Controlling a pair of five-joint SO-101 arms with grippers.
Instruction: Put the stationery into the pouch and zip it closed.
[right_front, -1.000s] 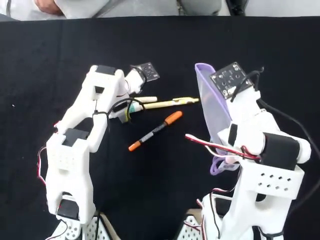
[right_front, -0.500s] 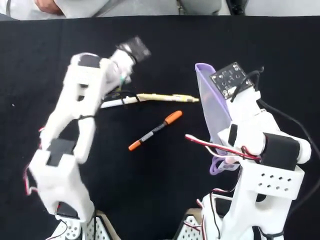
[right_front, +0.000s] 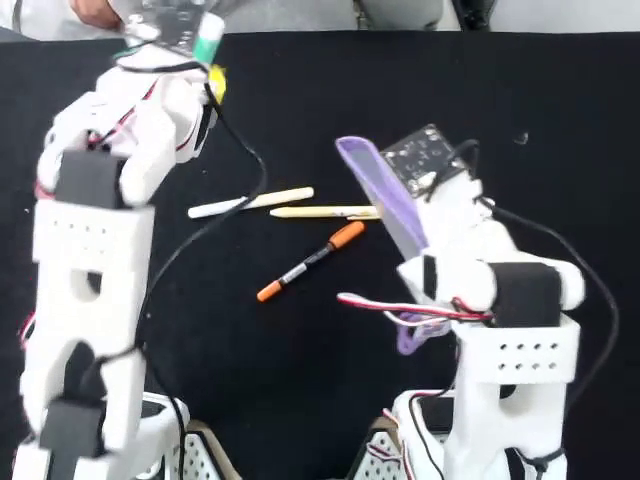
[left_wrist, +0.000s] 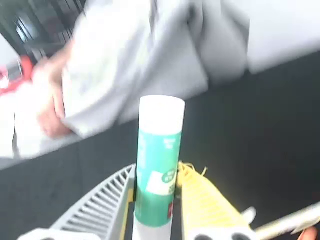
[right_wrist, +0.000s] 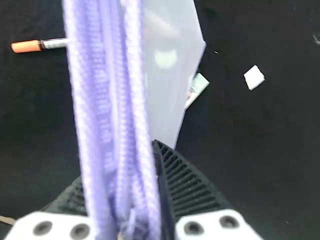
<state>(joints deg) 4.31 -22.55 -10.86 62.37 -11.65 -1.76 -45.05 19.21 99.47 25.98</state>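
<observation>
A: What do the fingers of the left gripper (left_wrist: 156, 172) have?
B: They are clamped on a green-and-white glue stick (left_wrist: 159, 145), one finger on each side, with its white end poking out past the tips. In the high view it is held up over the far left corner of the black table (right_front: 520, 90), where a pale strip of room begins.
A: And the right gripper (right_wrist: 145, 170)?
B: It is pinched on the zipper edge of the purple pouch (right_wrist: 167, 55). The pouch stands on edge, tilted, near the table's middle and well apart from the glue stick.
A: What lies between them?
B: A cream pen (right_front: 250, 202) and a yellow pen (right_front: 325, 212) lie nearly end to end, and the yellow one's tip comes close to the pouch. An orange marker (right_front: 312, 260) lies slantwise, nearer the arm bases. A small white scrap (right_wrist: 254, 77) sits on the table near the pouch.
</observation>
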